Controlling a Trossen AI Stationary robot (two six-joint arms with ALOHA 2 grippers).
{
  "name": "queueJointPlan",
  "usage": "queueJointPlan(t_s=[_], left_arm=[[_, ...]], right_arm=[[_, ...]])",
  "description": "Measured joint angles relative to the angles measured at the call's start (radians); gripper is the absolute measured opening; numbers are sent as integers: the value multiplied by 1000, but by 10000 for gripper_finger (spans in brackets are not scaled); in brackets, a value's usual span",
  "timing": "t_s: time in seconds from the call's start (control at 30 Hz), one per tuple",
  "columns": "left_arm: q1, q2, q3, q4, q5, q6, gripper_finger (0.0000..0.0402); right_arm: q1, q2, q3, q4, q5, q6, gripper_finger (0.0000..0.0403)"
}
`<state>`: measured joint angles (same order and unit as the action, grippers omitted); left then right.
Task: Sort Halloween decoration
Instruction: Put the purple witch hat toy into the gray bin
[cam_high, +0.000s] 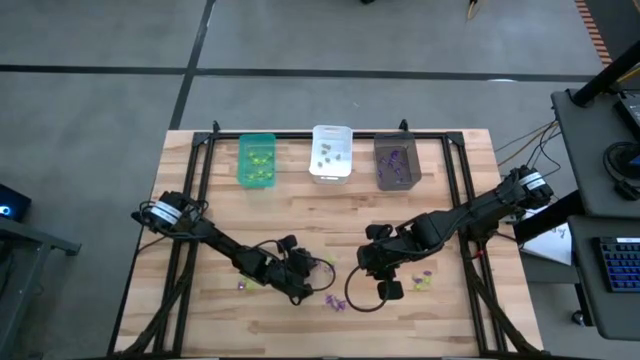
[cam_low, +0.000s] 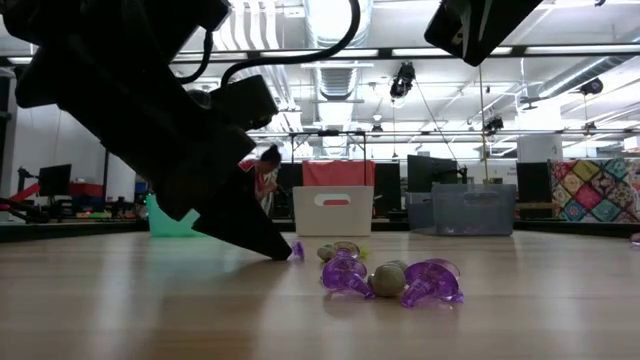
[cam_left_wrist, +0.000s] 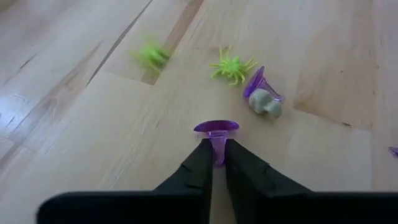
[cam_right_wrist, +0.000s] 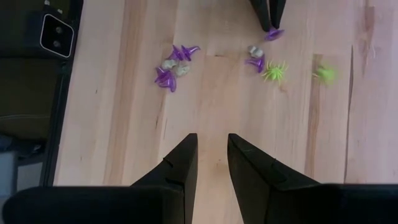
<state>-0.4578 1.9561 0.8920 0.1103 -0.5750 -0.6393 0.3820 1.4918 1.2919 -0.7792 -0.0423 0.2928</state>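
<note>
**Left wrist view: purple trinket pinched, stem along the jaws**

Left gripper (cam_left_wrist: 217, 155) jaws pinch the purple trinket (cam_left_wrist: 216, 132) by its stem at the tabletop (cam_left_wrist: 74, 124), cap ahead. Right gripper (cam_right_wrist: 212, 158) hovers spread, well apart from it.

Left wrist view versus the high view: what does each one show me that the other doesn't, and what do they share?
Only the left wrist view shows the left tool shut on a purple trinket, and a greyish piece touching a second purple one.

Only the high view shows the green bin, white bin and dark grey bin at the table's far edge, and the right tool above the table.

Both show the wooden table and loose trinkets near the left tool.
</note>
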Motion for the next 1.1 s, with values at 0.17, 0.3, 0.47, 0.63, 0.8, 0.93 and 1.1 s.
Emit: queueJointPlan(t_s=[0.17, 0.3, 0.47, 0.63, 0.8, 0.93, 1.1], left_arm=[[0, -21, -2, -10, 14, 30, 4], [-1, -45, -5, -32, 21, 53, 1], [-1, -76, -8, -46, 27, 80, 0], [-1, -96, -8, -40, 14, 97, 1], [-1, -112, -6, -32, -11, 104, 1], [-1, -124, -6, -32, -15, 109, 1], [-1, -133, -5, -26, -19, 112, 1]], right_arm=[[0, 0, 0, 0, 1, -1, 79], [0, 0, -1, 1, 2, -4, 79], [0, 0, -10, 11, 19, -9, 79], [0, 0, -63, 144, 33, -68, 79], [-3, 0, -164, 387, 118, -147, 79], [-13, 0, -277, 629, 198, -159, 79], [-57, 0, -373, 835, 127, -144, 94]])
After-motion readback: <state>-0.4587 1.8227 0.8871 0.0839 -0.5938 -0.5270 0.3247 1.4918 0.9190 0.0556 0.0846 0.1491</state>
